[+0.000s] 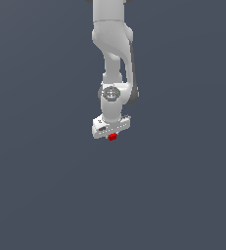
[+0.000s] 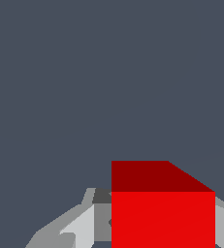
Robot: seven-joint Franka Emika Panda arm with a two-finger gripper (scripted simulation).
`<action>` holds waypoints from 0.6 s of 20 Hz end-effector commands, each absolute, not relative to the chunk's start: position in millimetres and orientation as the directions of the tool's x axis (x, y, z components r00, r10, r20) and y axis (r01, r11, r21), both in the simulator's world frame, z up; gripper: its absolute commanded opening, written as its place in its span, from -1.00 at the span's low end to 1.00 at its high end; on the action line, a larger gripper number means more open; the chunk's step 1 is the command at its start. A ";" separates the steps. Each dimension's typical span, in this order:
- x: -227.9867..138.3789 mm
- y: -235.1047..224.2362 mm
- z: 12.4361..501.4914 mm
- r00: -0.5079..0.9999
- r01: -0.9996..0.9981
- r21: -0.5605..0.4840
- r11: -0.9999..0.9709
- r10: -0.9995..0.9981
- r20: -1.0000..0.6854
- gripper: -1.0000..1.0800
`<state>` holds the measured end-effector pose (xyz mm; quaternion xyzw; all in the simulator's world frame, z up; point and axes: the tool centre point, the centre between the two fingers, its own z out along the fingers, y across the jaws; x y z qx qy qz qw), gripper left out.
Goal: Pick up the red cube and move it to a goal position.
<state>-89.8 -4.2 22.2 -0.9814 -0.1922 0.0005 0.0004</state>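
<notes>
Cube and end effector sit together here: the red cube [image 1: 112, 136] hangs directly under the white end effector [image 1: 112, 136], tucked against its underside rather than off to either side. In the wrist view the cube [image 2: 163, 213] fills the space between the grey fingers [image 2: 79, 227], one showing on each side of it and both looking pressed to its faces, so the end effector appears closed on the cube and gripping it. The cube is square, with no long axis to speak of; its faces look lined up with the fingers.

Only one arm is present, reaching straight down from the top of the exterior view, wrist pointing down. Around it is plain dark grey; no edge of a desk and no shadow shows, so I cannot tell whether the cube is touching the surface or already lifted clear. No goal marker is visible in either view, so which way the goal lies from the cube cannot be read.
</notes>
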 end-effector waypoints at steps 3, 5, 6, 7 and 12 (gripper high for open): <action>-86.4 -2.0 33.5 0.926 0.378 -0.001 -0.926 0.378 0.000 -1.00; -84.1 -0.3 42.0 0.926 0.378 -0.001 -0.926 0.378 0.000 -1.00; -82.7 0.7 47.0 0.926 0.378 -0.001 -0.926 0.378 0.000 -1.00; -81.2 1.8 52.5 0.926 0.378 -0.001 -0.926 0.378 0.000 -1.00; -71.7 8.8 87.5 0.926 0.378 -0.001 -0.926 0.378 0.000 -1.00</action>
